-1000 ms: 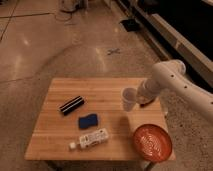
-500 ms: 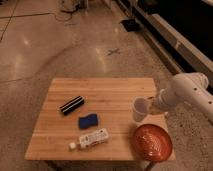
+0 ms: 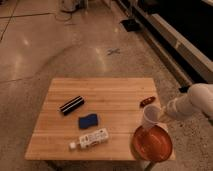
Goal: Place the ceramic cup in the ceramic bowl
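The white ceramic cup (image 3: 149, 117) hangs tilted just above the far rim of the orange-red ceramic bowl (image 3: 152, 144), which sits at the table's front right corner. My gripper (image 3: 160, 115) reaches in from the right on a white arm and is shut on the cup's right side, holding it off the table.
On the wooden table (image 3: 110, 90) lie a small dark red oblong object (image 3: 147, 101) just behind the cup, a black oblong object (image 3: 72, 105), a blue sponge (image 3: 88, 121) and a white labelled bottle on its side (image 3: 90, 139). Polished floor surrounds the table.
The gripper has carried the cup from the table's right middle toward the front, down to the bowl's far rim. The arm has shifted to the right.
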### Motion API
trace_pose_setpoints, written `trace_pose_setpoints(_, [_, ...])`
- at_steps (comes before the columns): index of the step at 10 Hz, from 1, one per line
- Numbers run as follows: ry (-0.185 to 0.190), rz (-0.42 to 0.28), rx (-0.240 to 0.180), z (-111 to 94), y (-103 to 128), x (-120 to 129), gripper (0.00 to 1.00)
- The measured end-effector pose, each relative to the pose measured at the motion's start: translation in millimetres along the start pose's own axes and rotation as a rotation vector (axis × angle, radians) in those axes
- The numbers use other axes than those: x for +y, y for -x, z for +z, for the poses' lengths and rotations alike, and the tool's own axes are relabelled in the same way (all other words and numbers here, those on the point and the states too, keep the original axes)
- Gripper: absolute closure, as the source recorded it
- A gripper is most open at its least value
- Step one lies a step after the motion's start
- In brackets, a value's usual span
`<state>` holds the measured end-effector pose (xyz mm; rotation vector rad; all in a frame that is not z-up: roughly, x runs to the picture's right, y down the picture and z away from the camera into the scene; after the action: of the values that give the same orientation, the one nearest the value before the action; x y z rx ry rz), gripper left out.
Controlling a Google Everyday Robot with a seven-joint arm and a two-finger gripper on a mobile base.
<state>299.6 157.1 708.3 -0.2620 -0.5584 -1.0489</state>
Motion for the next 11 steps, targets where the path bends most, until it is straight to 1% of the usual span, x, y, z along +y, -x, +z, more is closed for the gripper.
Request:
trace_pose_setpoints(1, [0.008,0.000,0.000,2.2,1.0,11.2,0.93])
trace_pose_setpoints(4, [0.028,0.000,-0.009,7.1,5.9,28.8,0.64])
trace_pose_setpoints(6, [0.023,0.000,-0.017,4.6,11.7,33.6,0.44])
trace_pose_setpoints(7, [0.017,-0.010,-0.021,2.2,15.1,32.1,0.32])
trace_pose_setpoints(8, [0.013,-0.016,-0.024,0.4,17.7,31.6,0.23])
trace_pose_setpoints(9, [0.011,-0.024,-0.026,-0.5,19.6,31.0,0.20])
trace_pose_setpoints(11, [0.005,-0.047,-0.032,-4.3,23.5,28.8,0.20])
